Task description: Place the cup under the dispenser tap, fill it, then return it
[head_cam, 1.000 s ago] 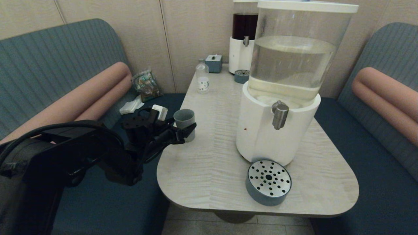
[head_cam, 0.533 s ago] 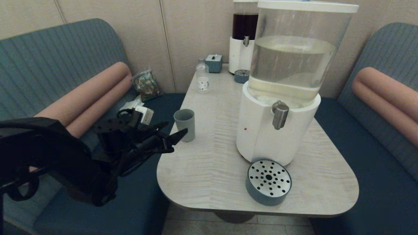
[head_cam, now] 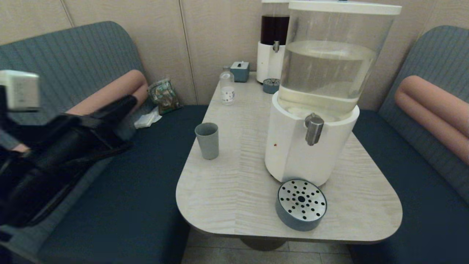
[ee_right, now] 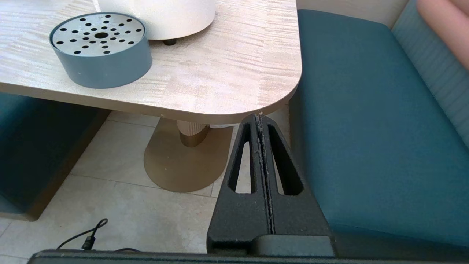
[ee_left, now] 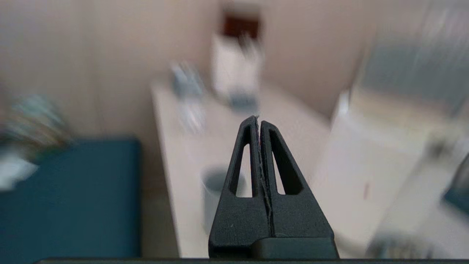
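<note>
Beige panelled wall (head_cam: 220, 33) across top of frame, teal booth seats (head_cam: 121, 205) down both sides with pink bolsters. Pale wood-grain table (head_cam: 238, 172) centre, rounded near corners, on a tan pedestal over tiled floor (ee_right: 121, 190). Big white-based dispenser (head_cam: 311, 146) right of centre, clear tank part full, dispenser tap (head_cam: 314, 128) on its front facing lower frame. Round perforated drip tray (head_cam: 301, 204) just below it near table edge. Dark-liquid dispenser (head_cam: 273, 44) at top centre. Cup (head_cam: 207, 140) upright left of centre on table, near left edge, well apart from tap. Small bottle (head_cam: 227, 88) at upper centre. Left pincer (head_cam: 126, 104) at left of frame over seat, apart from cup, fingers pressed together, nothing held. Right pincer (ee_right: 261, 119) closed tight, empty, below table's near corner.
</note>
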Robot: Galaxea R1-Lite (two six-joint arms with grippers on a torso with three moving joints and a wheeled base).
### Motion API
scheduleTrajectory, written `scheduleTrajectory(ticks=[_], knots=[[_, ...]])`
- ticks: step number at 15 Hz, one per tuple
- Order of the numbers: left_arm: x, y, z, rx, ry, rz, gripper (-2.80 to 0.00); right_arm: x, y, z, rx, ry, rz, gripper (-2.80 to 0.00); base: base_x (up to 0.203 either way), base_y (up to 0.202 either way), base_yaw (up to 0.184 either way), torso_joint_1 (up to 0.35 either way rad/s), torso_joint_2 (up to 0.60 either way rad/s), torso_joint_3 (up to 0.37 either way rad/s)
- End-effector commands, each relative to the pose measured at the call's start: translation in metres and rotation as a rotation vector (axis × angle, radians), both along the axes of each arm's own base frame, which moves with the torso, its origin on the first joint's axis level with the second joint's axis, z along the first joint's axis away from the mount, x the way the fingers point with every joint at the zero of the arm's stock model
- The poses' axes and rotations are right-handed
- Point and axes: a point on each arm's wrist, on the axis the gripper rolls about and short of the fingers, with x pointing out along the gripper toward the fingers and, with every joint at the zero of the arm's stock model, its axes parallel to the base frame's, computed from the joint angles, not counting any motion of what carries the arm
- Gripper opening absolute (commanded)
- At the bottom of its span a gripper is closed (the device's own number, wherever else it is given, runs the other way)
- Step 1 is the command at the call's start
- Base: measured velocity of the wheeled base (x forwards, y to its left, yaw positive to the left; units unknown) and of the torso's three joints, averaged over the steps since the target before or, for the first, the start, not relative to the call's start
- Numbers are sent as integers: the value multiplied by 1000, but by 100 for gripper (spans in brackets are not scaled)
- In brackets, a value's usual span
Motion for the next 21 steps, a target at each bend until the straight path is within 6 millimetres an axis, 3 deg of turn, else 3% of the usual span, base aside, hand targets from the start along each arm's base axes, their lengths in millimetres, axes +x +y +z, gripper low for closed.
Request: scheduleTrajectory(ticks=[1, 3, 6, 9, 11, 14, 17, 21], knots=[[-68, 19, 30, -70, -203, 51, -280, 0, 0, 0, -1, -1, 0, -280, 0, 0, 0, 0, 0, 0], [-122, 33, 24, -120, -301, 121, -280, 0, 0, 0, -1, -2, 0, -280, 0, 0, 0, 0, 0, 0], [-183, 41, -6, -176, -394, 157, -280, 0, 0, 0, -1, -1, -1, -280, 0, 0, 0, 0, 0, 0], [-226, 41, -34, -198, -451, 123, -280, 0, 0, 0, -2, -2, -1, -280, 0, 0, 0, 0, 0, 0], [-245, 40, -59, -194, -418, 79, -280, 0, 0, 0, 1, -5, -2, -280, 0, 0, 0, 0, 0, 0], [-237, 39, -104, -111, -117, 117, -280, 0, 0, 0, 1, -5, -1, -280, 0, 0, 0, 0, 0, 0], [-222, 42, -146, 31, 283, 292, -280, 0, 0, 0, 1, -5, -1, -280, 0, 0, 0, 0, 0, 0], [-221, 44, -155, 98, 367, 395, -280, 0, 0, 0, -2, -6, 0, -280, 0, 0, 0, 0, 0, 0]])
